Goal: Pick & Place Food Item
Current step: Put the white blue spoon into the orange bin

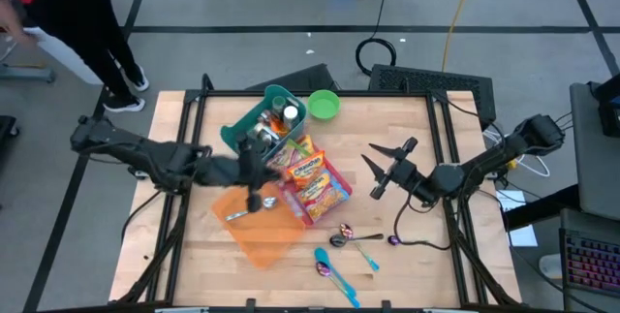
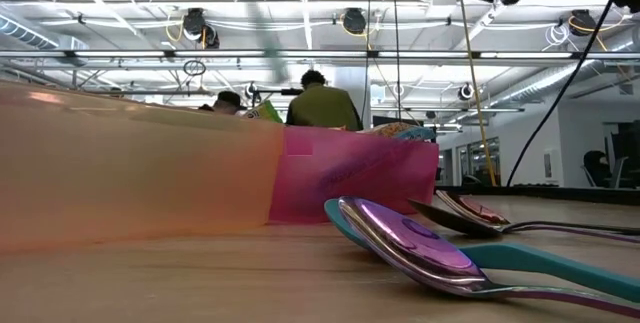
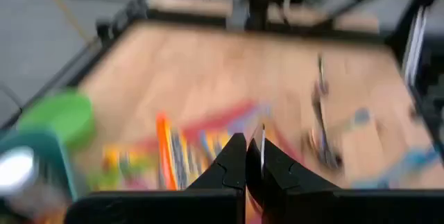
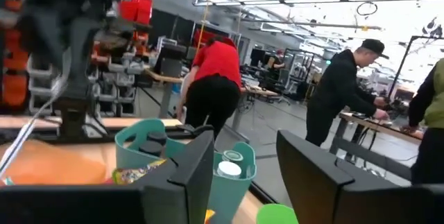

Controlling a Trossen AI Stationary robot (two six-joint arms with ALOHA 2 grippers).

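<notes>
Left gripper clamped on a metal utensil over the orange plate; right gripper parted, empty. Colourful snack packets on pale wooden table.

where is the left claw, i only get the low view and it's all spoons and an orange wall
Observer: The left claw is above the orange tray, shut on what looks like a silver spoon.
Operator: and the right claw
Observer: The right claw is open and holds nothing. It is over bare table on the right arm's side of the snack packets.
Operator: what's past the packets
Observer: A teal basket with a bottle in it, and a green bowl beside the basket.
</notes>
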